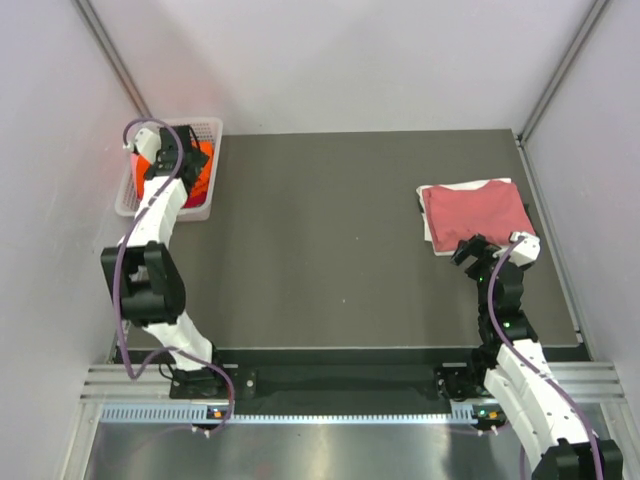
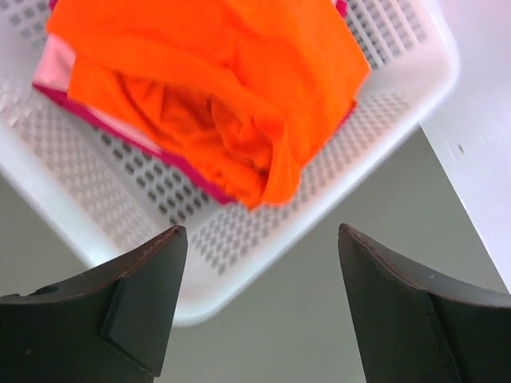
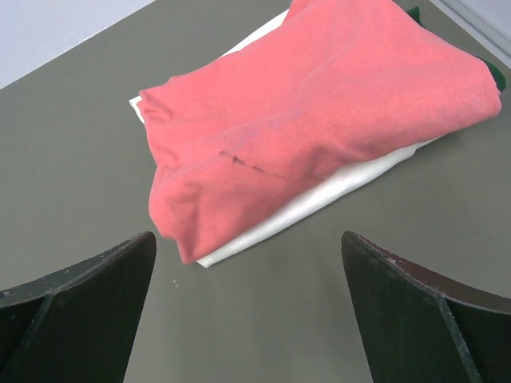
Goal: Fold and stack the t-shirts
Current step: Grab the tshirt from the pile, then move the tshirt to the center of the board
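A crumpled bright orange t-shirt (image 2: 231, 88) lies on top in the white lattice basket (image 2: 120, 199), with a crimson one (image 2: 185, 171) and a pale pink one (image 2: 53, 64) showing beneath it. My left gripper (image 2: 262, 239) hangs open just above the basket's right side, holding nothing; from above it (image 1: 183, 152) is over the basket (image 1: 205, 208). At the right, a folded dusty rose t-shirt (image 1: 476, 212) rests on a folded white one (image 1: 431, 238). My right gripper (image 1: 478, 250) stands open just short of that stack's near edge (image 3: 239, 191), with bare table between its fingers.
The dark table mat (image 1: 320, 240) stretches between the basket at the far left corner and the stack at the right. Light walls close in both sides and the back. A metal rail (image 1: 330, 385) runs along the near edge by the arm bases.
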### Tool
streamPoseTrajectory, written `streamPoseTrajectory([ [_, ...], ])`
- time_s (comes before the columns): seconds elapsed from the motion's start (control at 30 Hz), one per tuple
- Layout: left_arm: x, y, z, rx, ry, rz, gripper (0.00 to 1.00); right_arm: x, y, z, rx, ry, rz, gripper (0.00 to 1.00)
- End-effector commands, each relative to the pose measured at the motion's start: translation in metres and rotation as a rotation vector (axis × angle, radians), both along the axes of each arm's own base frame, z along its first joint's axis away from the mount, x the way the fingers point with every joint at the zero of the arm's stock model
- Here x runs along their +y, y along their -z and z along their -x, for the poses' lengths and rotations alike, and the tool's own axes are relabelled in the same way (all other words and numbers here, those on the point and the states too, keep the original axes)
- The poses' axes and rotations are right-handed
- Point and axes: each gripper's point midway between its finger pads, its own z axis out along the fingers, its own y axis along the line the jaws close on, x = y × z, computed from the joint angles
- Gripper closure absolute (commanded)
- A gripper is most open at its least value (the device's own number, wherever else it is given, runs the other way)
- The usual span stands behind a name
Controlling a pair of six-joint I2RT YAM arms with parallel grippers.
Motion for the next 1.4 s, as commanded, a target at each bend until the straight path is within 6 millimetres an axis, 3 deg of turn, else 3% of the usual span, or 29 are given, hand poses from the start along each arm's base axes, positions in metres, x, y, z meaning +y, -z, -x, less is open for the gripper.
streamPoseTrajectory([
  [0.0, 0.031, 0.006, -0.020, 0.013, -0.088, -0.026, 0.19, 0.004, -0.012, -0.003, -0.039, -0.019, -0.001, 0.00],
  [0.07, 0.039, 0.010, -0.030, 0.022, -0.129, -0.003, 0.21, 0.006, -0.014, -0.003, -0.044, -0.032, 0.001, 0.00],
  [0.1, 0.046, 0.029, -0.031, 0.063, -0.152, 0.013, 0.21, 0.007, -0.015, -0.003, -0.047, -0.037, 0.002, 0.00],
  [0.27, 0.056, 0.045, -0.060, -0.001, -0.165, 0.052, 0.21, 0.009, -0.020, 0.000, -0.088, -0.048, -0.001, 0.00],
  [0.4, 0.062, 0.080, -0.079, 0.017, -0.163, 0.111, 0.24, 0.008, -0.020, 0.001, -0.093, -0.050, 0.001, 0.00],
  [0.43, 0.063, 0.084, -0.081, 0.012, -0.169, 0.132, 0.39, 0.009, -0.019, 0.001, -0.090, -0.053, 0.001, 0.00],
  [0.5, 0.064, 0.085, -0.092, -0.029, -0.140, 0.153, 0.55, 0.009, -0.020, 0.000, -0.091, -0.057, 0.003, 0.00],
  [0.53, 0.063, 0.083, -0.095, -0.040, -0.123, 0.158, 0.70, 0.010, -0.019, 0.000, -0.088, -0.058, 0.003, 0.00],
  [0.57, 0.064, 0.081, -0.096, -0.049, -0.124, 0.155, 1.00, 0.010, -0.019, -0.001, -0.085, -0.060, 0.003, 0.00],
  [0.67, 0.063, 0.071, -0.087, -0.065, -0.136, 0.152, 1.00, 0.010, -0.019, -0.001, -0.083, -0.062, 0.005, 0.00],
  [0.7, 0.062, 0.047, -0.085, -0.120, -0.133, 0.145, 1.00, 0.010, -0.018, -0.001, -0.082, -0.062, 0.005, 0.00],
  [0.73, 0.062, 0.039, -0.082, -0.151, -0.145, 0.155, 1.00, 0.010, -0.019, -0.002, -0.083, -0.062, 0.005, 0.00],
  [0.77, 0.058, 0.044, -0.073, -0.152, -0.152, 0.167, 1.00, 0.011, -0.018, -0.002, -0.078, -0.066, 0.006, 0.00],
  [0.8, 0.053, 0.016, -0.071, -0.230, -0.142, 0.176, 1.00, 0.012, -0.017, -0.002, -0.078, -0.070, 0.007, 0.00],
  [0.93, 0.026, -0.025, -0.054, -0.321, -0.118, 0.248, 1.00, 0.012, -0.016, -0.004, -0.069, -0.071, 0.007, 0.00],
  [1.17, -0.014, -0.124, 0.003, -0.528, -0.027, 0.236, 1.00, 0.011, -0.018, -0.003, -0.072, -0.062, 0.006, 0.00],
  [1.2, -0.022, -0.155, 0.019, -0.588, 0.001, 0.214, 1.00, 0.010, -0.017, -0.002, -0.071, -0.060, 0.006, 0.00],
  [1.23, -0.026, -0.171, 0.027, -0.617, 0.019, 0.199, 1.00, 0.010, -0.018, -0.002, -0.074, -0.060, 0.006, 0.00],
  [1.27, -0.036, -0.206, 0.043, -0.688, 0.053, 0.186, 1.00, 0.011, -0.017, -0.002, -0.072, -0.062, 0.006, 0.00],
  [1.33, -0.047, -0.243, 0.061, -0.744, 0.100, 0.137, 1.00, 0.011, -0.016, -0.003, -0.071, -0.061, 0.004, 0.00],
  [1.37, -0.060, -0.277, 0.076, -0.798, 0.143, 0.130, 1.00, 0.010, -0.017, -0.003, -0.071, -0.060, 0.004, 0.00],
])
